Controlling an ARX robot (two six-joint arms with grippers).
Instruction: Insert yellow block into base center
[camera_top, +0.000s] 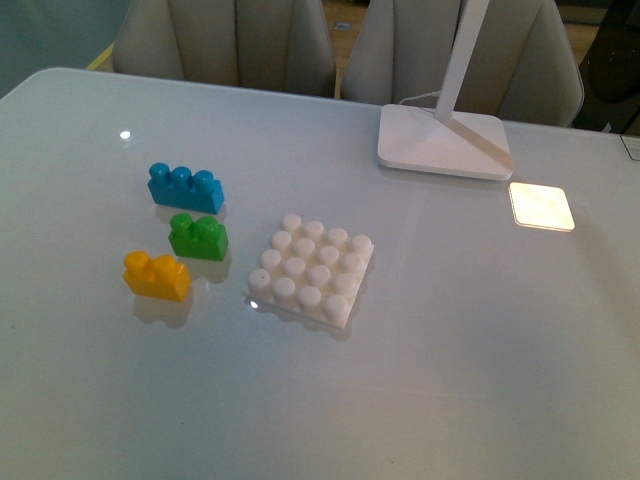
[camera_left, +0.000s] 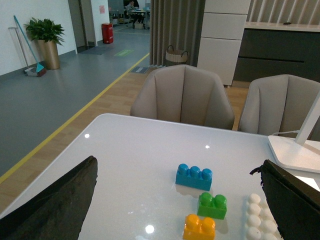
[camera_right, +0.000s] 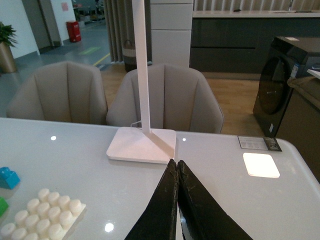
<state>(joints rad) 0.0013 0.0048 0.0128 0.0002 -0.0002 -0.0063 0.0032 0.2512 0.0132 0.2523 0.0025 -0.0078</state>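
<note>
Fingers first: the left fingers (camera_left: 55, 205) are spread wide with nothing between them, and the right fingers (camera_right: 172, 210) are pressed together, also empty. Neither is anywhere near a brick, so I'd say the task is at its opening step, with the pick not yet done.

Yellow block (camera_top: 157, 275) sits upright on the table (camera_top: 480, 350), studs up, nearest the robot in the row of three bricks. It's left of the base (camera_top: 312, 268) and clearly apart from it. Every stud on the base is bare.

Next move looks like a job for the left side: come down over the yellow block, close on it, lift, carry it across to the middle studs, line the studs up and press.

Watch the green brick (camera_top: 198, 237) just beside it, on the far side, with the blue three-stud brick (camera_top: 186, 187) beyond that. The near and left sides look open. The lamp foot (camera_top: 443, 140) and the table's edges are well apart from all this.
</note>
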